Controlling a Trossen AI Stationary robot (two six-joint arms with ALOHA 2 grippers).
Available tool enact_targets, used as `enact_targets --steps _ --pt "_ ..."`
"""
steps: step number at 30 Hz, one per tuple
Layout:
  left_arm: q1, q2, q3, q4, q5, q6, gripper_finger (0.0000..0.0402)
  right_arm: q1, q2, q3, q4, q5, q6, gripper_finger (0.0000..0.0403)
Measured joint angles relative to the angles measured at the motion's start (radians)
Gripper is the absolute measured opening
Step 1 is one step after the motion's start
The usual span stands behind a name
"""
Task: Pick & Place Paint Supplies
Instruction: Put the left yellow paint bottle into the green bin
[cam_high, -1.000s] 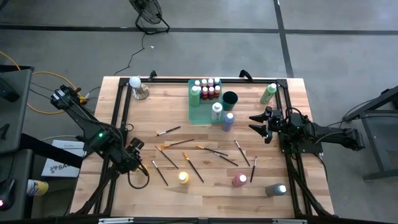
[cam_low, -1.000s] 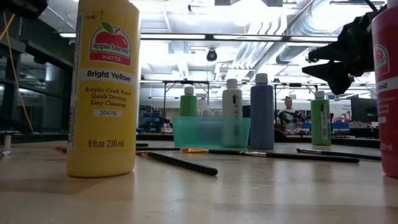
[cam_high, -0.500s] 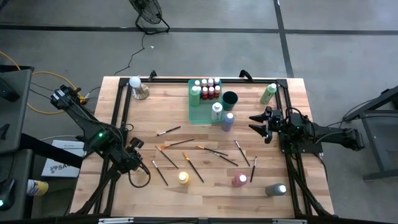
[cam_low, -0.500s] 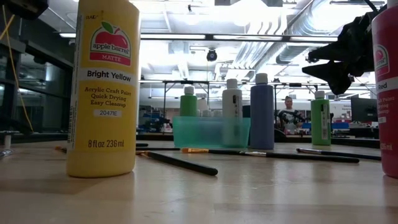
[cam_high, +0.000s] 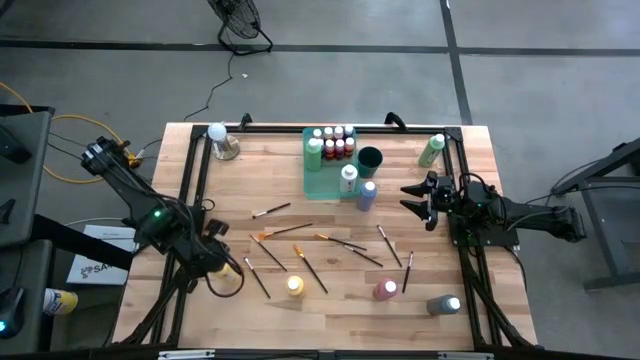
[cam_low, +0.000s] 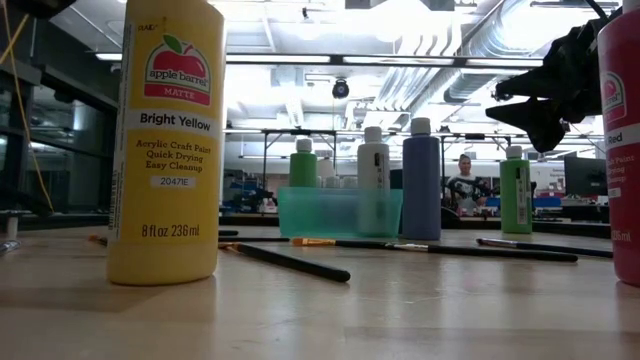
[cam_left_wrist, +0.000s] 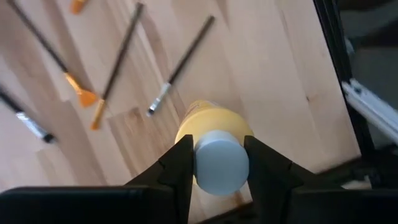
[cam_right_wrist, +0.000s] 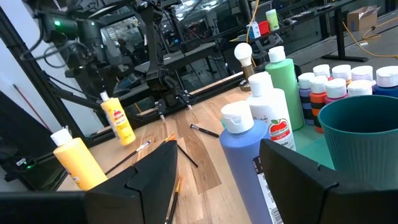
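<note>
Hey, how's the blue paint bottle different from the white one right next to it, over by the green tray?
Colour: the blue bottle has a blue body, the white bottle a white one. Place: the white bottle stands inside the green tray, at one corner, while the blue bottle stands on the bare wood just outside it. Both are upright and have white caps.

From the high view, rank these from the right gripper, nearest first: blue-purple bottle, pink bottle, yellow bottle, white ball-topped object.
Right gripper waits at the table's right edge.
1. Blue-purple bottle, just beside the teal tray.
2. Pink bottle, along the near edge.
3. Yellow bottle, near edge, further left.
4. White ball-topped object, far left corner.
</note>
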Motion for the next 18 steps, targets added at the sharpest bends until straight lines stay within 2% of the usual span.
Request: enact_targets --steps 3,8,18 --pt "0.011 0.002 0.028 -0.027 -0.041 -0.020 0.0115 0.000 0.000 0.000 0.000 0.000 0.000 0.0223" --pt "0.120 0.041 0.080 -0.050 -0.047 -0.002 0.0115 0.000 0.000 0.000 0.000 0.000 0.000 0.0223" --pt "0.418 0.183 0.267 -0.097 -0.048 0.213 0.0115 0.000 0.000 0.000 0.000 0.000 0.000 0.0223"
